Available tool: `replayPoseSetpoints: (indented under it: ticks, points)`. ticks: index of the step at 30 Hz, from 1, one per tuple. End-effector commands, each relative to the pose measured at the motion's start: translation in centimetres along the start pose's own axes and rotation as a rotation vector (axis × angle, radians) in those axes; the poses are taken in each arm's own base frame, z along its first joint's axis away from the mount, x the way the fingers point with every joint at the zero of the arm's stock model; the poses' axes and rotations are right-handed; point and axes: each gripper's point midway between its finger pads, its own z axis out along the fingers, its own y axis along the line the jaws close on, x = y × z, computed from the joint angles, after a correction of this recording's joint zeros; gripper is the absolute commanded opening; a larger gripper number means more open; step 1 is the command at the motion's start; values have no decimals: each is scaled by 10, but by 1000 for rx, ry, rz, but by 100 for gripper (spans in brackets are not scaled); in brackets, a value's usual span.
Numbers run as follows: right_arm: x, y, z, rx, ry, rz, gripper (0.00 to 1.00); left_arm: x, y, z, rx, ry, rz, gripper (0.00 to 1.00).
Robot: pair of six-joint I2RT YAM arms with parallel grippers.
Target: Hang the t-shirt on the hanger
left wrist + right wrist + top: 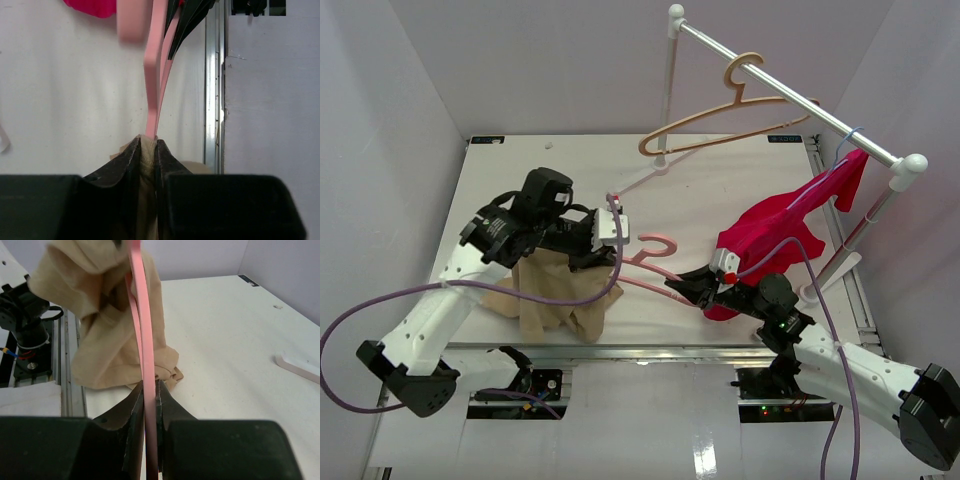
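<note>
Left jaws clench the t-shirt [555, 300], right jaws the hanger [141, 330]; we judge the cloth limp, best held at the collar.

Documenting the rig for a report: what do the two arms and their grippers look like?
Both the left arm and right arm have white links with black joints and bases. A purple cable loops off each. The left gripper and right gripper have black, tapered fingers.

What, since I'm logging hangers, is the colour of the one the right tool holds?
Pink; the hanger shows best in the right wrist view.
</note>
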Motion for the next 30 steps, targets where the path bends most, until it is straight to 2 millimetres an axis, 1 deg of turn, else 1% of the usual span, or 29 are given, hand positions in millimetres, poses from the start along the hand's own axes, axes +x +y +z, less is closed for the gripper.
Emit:
replayPoseSetpoints:
  ticks: [1, 3, 4, 5, 6, 7, 8, 11, 14, 16, 17, 18, 20, 23, 26, 28, 30]
  points:
    - [-126, -8, 10, 22, -347, -169, 8, -1, -23, 26, 154, -52, -46, 26]
    - [-127, -9, 10, 29, -346, -172, 8, 1, -23, 27, 154, -44, -55, 26]
    - [-127, -9, 10, 30, -347, -174, 8, 2, -25, 27, 161, -43, -59, 24]
    - [-129, -10, 9, 35, -351, -177, 8, 3, -29, 27, 178, -43, -63, 18]
    - [-129, -10, 9, 35, -353, -180, 8, 3, -31, 27, 190, -50, -57, 8]
    - [-130, -10, 9, 37, -355, -181, 8, 3, -35, 27, 208, -59, -50, 2]
    - [-131, -10, 8, 39, -357, -182, 8, 3, -38, 28, 220, -72, -42, 0]
    - [-133, -11, 7, 43, -361, -187, 8, 2, -41, 32, 227, -116, -23, 0]
    - [-134, -15, 8, 64, -348, -182, 8, 3, -33, 34, 150, -136, -57, 0]
    - [-138, -19, 9, 86, -347, -179, 8, 3, -18, 34, 48, -129, -134, 0]
    - [-138, -22, 9, 98, -342, -176, 8, 1, -7, 31, -24, -129, -188, 0]
    - [-139, -24, 10, 105, -339, -175, 8, -2, -1, 28, -71, -138, -229, 0]
    - [-144, -25, 11, 109, -343, -179, 8, -9, -1, 23, -87, -161, -262, 0]
    - [-155, -20, 17, 67, -352, -181, 8, -17, -22, 23, 31, -203, -252, 0]
    - [-156, -21, 23, 53, -341, -165, 8, -11, -23, 29, 41, -182, -302, 0]
    - [-157, -22, 23, 59, -339, -163, 8, -5, -20, 32, 22, -158, -341, 6]
    - [-156, -24, 22, 76, -338, -167, 8, 1, -14, 32, -24, -142, -344, 0]
